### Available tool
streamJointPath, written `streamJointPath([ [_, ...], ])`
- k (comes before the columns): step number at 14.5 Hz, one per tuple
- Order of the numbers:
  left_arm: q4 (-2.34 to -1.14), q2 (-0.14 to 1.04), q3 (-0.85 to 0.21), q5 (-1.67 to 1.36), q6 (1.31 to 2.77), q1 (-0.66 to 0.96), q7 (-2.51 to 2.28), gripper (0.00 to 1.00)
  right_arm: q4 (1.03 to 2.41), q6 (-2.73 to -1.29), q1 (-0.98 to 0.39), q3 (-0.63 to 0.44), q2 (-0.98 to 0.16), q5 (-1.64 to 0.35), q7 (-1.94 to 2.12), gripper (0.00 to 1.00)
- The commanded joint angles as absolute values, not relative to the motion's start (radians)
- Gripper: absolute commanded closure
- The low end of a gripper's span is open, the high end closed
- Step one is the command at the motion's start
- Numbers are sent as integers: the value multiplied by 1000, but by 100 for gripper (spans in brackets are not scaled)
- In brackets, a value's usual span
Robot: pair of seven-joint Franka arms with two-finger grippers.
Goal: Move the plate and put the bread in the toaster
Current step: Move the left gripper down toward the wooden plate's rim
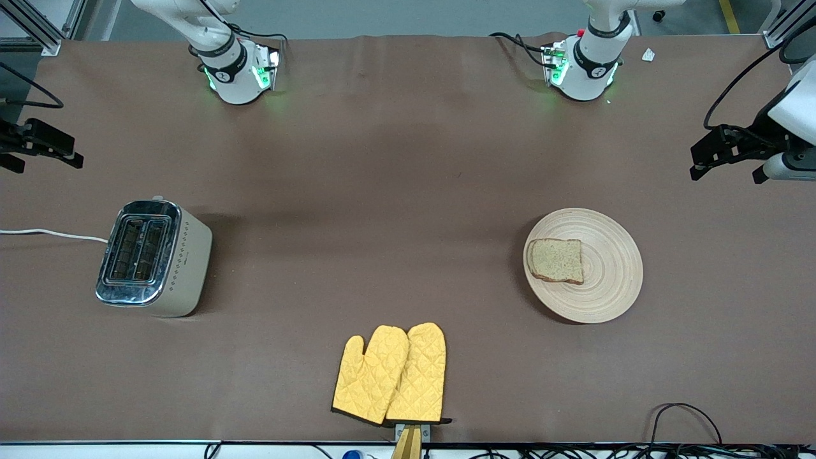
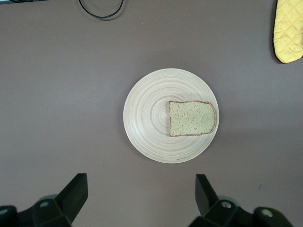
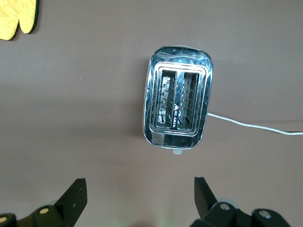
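The bread [image 1: 557, 260] is lying flat on the plate [image 1: 609, 290], off centre toward the rim that faces the toaster, in the right half of the front view at about mid-height. The slice is squarish, so its long axis is faint; its rounded crust end is pointing toward the middle of the table, its straight-cut edge toward the plate's centre. The plate is sitting well apart from the toaster [image 1: 153, 257], which is standing at the left of the front view, slots up and both empty, long axis running roughly up and down the frame, white cord [image 1: 51, 234] trailing off the left edge. Two yellow oven mitts [image 1: 392, 375] are lying at lower centre, between the two and nearer the camera. The left gripper [image 2: 142, 194] is hovering at the right edge of the front view, jaws spread wide, nothing in them, looking down on the plate. The right gripper [image 3: 140, 196] is waiting at the left edge, jaws likewise apart and empty, above the toaster. Judgement: nothing is yet begun; the plate move is coming first, calling for the left gripper descending onto the plate's rim.
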State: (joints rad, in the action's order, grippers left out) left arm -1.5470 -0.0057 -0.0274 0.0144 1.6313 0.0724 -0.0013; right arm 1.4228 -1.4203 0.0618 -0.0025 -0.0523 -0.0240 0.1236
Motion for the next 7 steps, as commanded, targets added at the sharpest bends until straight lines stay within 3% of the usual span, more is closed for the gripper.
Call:
streamJointPath([
  [1, -1551, -8, -28, 23, 1641, 71, 6, 0, 1436, -1416, 69, -3, -31, -34, 126, 0],
  [7, -1552, 6, -25, 11, 1640, 66, 15, 0, 1500, -1426, 46, 6, 40, -31, 107, 0],
])
